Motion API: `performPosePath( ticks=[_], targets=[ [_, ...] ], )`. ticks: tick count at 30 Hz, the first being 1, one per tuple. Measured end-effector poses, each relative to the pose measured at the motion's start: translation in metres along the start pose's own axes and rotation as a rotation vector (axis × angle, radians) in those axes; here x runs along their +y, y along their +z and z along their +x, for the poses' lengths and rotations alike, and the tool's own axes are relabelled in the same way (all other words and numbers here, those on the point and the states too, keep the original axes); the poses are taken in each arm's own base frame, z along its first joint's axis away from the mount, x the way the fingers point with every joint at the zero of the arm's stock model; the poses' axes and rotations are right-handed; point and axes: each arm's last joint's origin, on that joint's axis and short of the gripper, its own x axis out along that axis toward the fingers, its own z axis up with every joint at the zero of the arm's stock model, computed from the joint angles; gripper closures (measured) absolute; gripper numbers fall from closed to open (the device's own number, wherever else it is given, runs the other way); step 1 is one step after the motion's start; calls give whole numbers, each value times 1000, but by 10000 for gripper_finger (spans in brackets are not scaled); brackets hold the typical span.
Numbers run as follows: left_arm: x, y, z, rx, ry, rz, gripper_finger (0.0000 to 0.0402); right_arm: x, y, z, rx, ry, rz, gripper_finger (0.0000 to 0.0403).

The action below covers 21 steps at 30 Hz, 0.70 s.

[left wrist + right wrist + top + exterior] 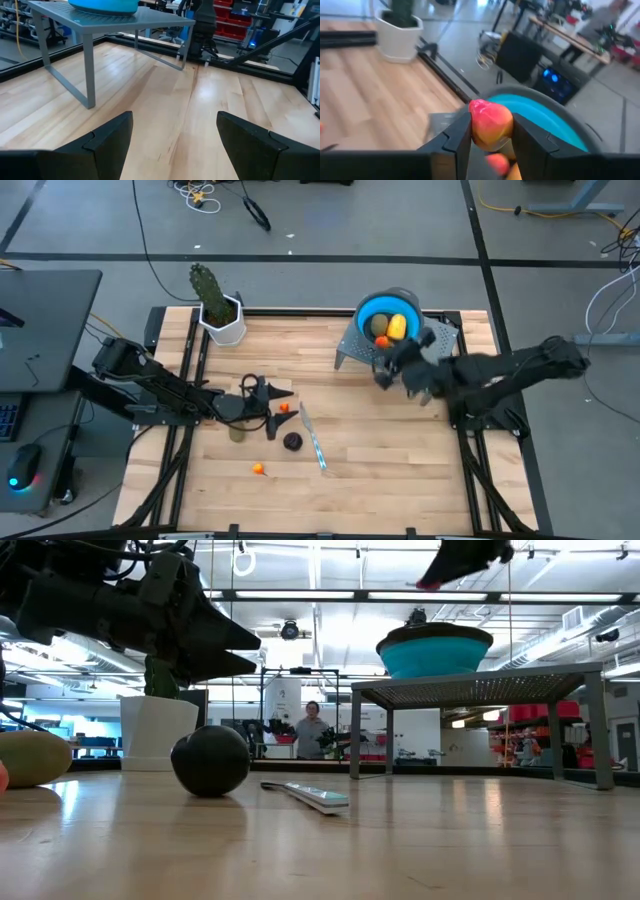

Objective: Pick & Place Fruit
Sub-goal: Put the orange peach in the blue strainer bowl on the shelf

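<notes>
My right gripper point(384, 372) hangs in the air by the near edge of the grey rack point(352, 345), shut on a small red-orange fruit point(490, 124). On the rack stands the blue bowl point(372, 310), with a yellow piece point(398, 327) and an olive-brown oval point(379, 326) inside. My left gripper point(272, 406) waits open, low over the table's left half. Near it on the wood lie a dark purple ball point(292, 442), an olive-brown oval point(237, 432) and two tiny orange pieces point(258, 469) point(284, 408). My right gripper pinches the small red-orange fruit between its two fingers, one finger point(460, 132) on each opposite side point(476, 127). The fingers come from the table's right side, slanting a little downward. The fruit is lifted clear, high above the table and just short of the bowl's rim point(540, 102).
A slim knife point(314, 440) lies on the wood right of the purple ball. A cactus in a white pot point(220, 310) stands at the far left corner. In the low view a person point(313, 728) shows in the room beyond the table.
</notes>
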Motion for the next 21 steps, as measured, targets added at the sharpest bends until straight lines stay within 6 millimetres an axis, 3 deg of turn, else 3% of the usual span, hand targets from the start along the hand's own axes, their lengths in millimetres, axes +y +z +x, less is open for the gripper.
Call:
performPosePath(
  ticks=[7, 14, 21],
  targets=[
    [-1, 0, -1, -1, 2, 2, 107, -34, 1, 35, 95, -77, -11, 273],
    [-1, 0, -1, 2, -6, 3, 107, -52, -4, 53, 173, -81, -50, 271],
    [-1, 0, -1, 1, -4, -2, 107, -58, -5, 58, 192, -81, -44, 213]
  ],
)
